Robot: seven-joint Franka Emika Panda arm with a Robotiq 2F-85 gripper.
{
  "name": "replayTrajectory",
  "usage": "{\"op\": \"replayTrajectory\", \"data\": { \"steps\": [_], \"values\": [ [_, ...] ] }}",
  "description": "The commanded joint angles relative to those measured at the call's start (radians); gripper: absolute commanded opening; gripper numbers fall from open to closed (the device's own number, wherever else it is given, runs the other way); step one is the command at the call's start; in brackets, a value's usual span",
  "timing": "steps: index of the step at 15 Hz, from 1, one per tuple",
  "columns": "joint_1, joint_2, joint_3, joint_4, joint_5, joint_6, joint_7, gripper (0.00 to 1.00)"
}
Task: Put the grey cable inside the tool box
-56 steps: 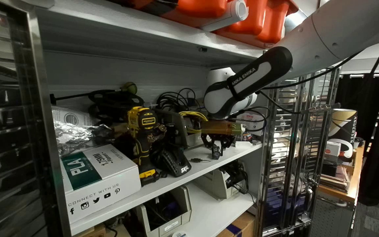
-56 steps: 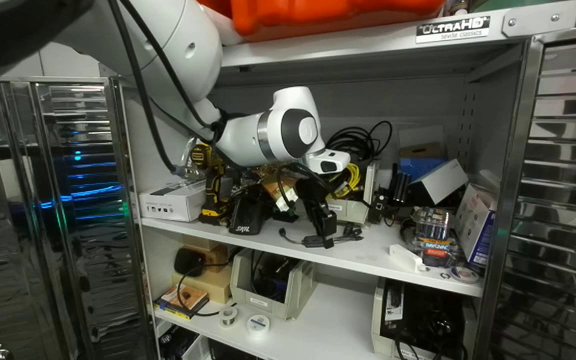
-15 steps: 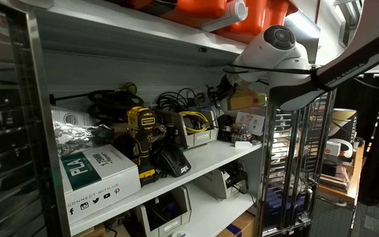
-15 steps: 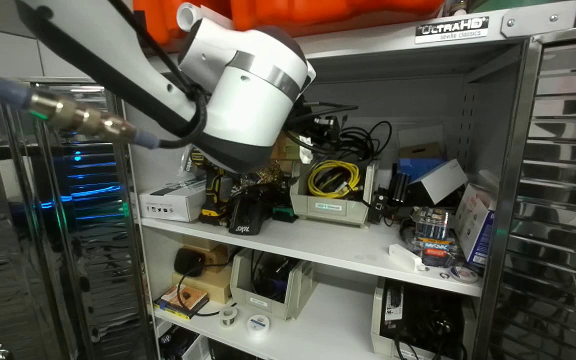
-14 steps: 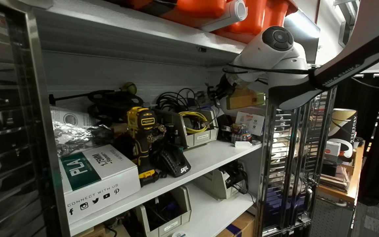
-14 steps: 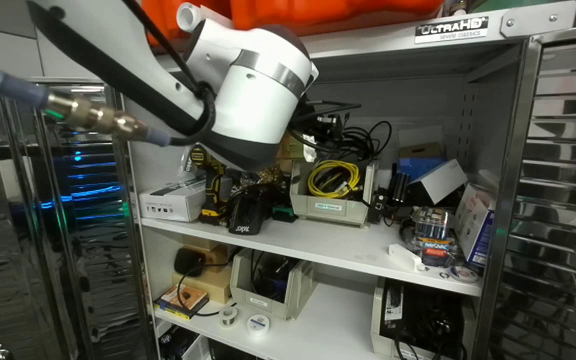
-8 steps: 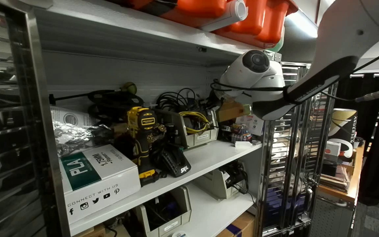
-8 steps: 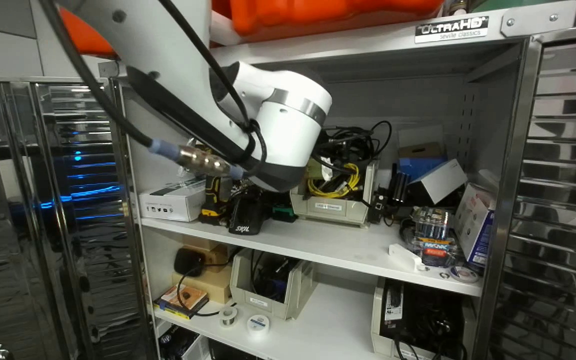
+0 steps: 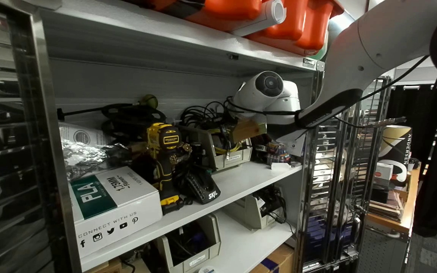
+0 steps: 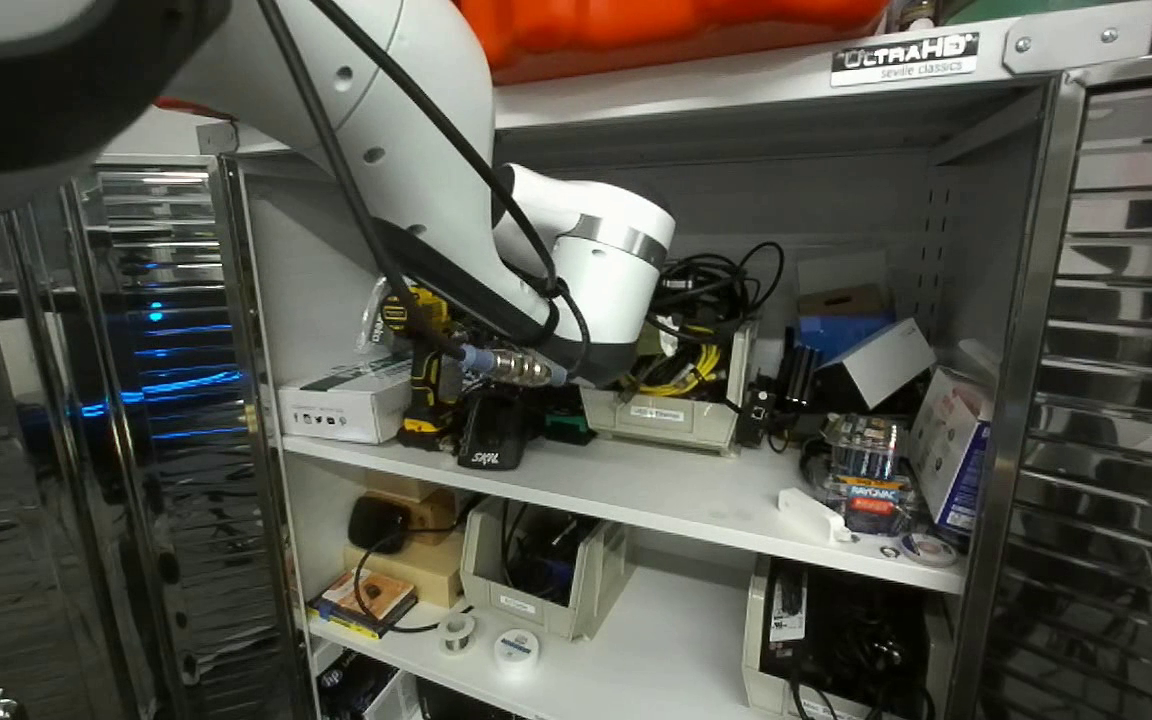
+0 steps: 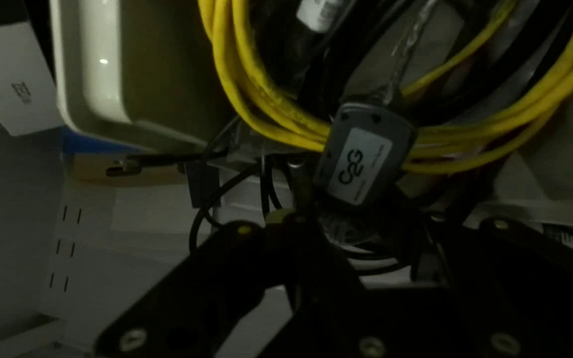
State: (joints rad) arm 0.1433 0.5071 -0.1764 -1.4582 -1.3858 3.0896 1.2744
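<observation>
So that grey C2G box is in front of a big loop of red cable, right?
Not quite: the cable is yellow, not red, as the wrist view shows. It does make a big loop, and the grey C2G box is in front of it, just as you said.

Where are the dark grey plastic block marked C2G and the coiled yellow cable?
Dark grey plastic block marked C2G (image 11: 362, 160): wrist view, on its pale label.
Coiled yellow cable (image 11: 468, 131): wrist view, on the lower strands, right of the block.
</observation>
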Motion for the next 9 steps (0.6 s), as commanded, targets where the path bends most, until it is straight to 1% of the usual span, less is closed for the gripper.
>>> {"op": "replayTrajectory", "data": {
  "steps": [1, 4, 6, 8, 9],
  "values": [
    [-0.014, 0.053, 0.012, 0.132, 0.024, 0.022, -0.03, 0.17],
    [-0.018, 0.074, 0.009, 0.192, 0.026, 0.028, -0.008, 0.17],
    [-0.024, 0.087, 0.016, 0.21, 0.037, 0.026, -0.025, 0.16],
    [-0.031, 0.093, 0.029, 0.195, 0.053, 0.025, -0.061, 0.16],
    [-0.043, 0.09, 0.048, 0.165, 0.075, 0.039, -0.101, 0.16]
  ]
}}
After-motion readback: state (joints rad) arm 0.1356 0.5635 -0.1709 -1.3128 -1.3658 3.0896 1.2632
